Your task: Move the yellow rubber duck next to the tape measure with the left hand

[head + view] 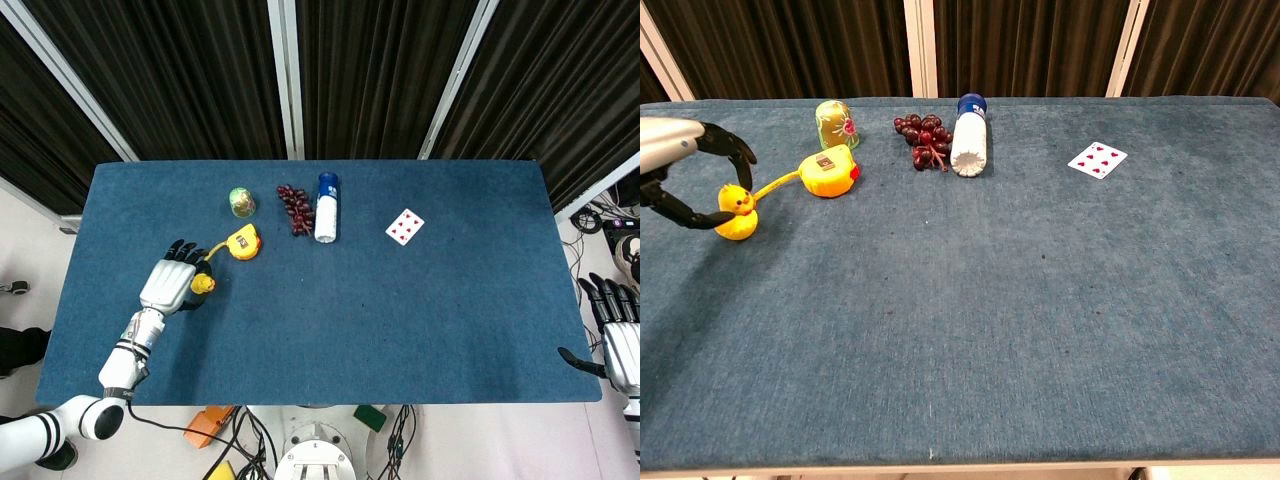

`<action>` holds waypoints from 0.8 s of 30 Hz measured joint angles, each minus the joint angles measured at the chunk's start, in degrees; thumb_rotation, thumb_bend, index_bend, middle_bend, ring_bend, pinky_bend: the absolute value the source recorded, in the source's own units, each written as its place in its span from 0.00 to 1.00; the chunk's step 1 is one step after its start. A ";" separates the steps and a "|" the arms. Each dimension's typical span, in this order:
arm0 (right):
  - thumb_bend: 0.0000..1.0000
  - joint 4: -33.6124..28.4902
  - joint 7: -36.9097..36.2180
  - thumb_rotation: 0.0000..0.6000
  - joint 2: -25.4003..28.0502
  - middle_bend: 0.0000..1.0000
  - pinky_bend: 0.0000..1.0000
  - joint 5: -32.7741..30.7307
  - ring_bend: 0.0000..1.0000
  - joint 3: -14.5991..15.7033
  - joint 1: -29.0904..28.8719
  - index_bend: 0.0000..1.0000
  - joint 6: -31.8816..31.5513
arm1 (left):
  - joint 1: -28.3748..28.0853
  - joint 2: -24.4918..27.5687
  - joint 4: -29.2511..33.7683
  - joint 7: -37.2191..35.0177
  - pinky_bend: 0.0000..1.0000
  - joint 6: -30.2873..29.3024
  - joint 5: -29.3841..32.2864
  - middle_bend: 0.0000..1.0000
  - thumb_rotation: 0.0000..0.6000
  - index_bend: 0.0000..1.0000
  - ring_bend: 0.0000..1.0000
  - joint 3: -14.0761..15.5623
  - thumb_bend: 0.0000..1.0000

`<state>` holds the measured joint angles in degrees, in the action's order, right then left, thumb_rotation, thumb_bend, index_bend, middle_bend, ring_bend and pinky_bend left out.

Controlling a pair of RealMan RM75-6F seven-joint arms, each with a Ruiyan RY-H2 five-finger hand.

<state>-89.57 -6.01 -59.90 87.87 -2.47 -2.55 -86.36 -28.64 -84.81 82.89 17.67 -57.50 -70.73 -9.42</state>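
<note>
The yellow rubber duck (203,284) (737,201) sits between the thumb and curled fingers of my left hand (172,285) (685,175), which holds it just over the round yellow end of the pulled-out tape. The yellow tape measure (243,243) (830,172) lies a short way beyond, to the duck's right. My right hand (620,335) hangs off the table's right edge with its fingers spread and nothing in it; the chest view does not show it.
Along the back of the blue table (400,320) lie a green ornament (240,202) (835,123), dark grapes (293,208) (923,140), a white bottle on its side (326,206) (968,135) and a playing card (404,226) (1097,159).
</note>
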 measured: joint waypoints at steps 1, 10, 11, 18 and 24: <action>0.20 0.08 -0.07 1.00 -0.02 0.08 0.11 -0.03 0.00 -0.01 0.03 0.00 -0.03 | -0.17 -0.27 -0.33 0.24 0.01 0.21 0.53 0.17 1.00 0.52 0.08 -0.01 0.41; 0.20 0.38 -0.27 1.00 -0.14 0.08 0.11 -0.09 0.00 0.00 -0.03 0.00 0.26 | -0.64 -1.76 -2.50 0.32 0.01 -0.04 2.71 0.17 1.00 0.50 0.08 0.47 0.39; 0.20 0.41 -0.30 1.00 -0.13 0.08 0.11 -0.14 0.00 0.00 0.00 0.00 0.26 | -0.74 -1.84 -2.70 0.47 0.01 0.04 3.04 0.17 1.00 0.50 0.07 0.53 0.39; 0.20 0.59 -0.49 1.00 -0.17 0.08 0.11 -0.48 0.00 -0.03 0.10 0.00 0.43 | -1.08 -2.18 -3.85 0.85 0.01 0.22 4.39 0.17 1.00 0.47 0.07 1.00 0.39; 0.20 0.33 -0.25 1.00 -0.09 0.08 0.11 -0.38 0.00 -0.10 0.00 0.00 0.46 | -1.07 -2.23 -4.01 0.31 0.01 0.08 4.73 0.16 1.00 0.36 0.07 1.43 0.39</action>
<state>-89.24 -6.26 -59.99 87.49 -2.57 -2.55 -85.90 -29.71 -87.04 78.88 17.98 -57.42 -66.01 -7.98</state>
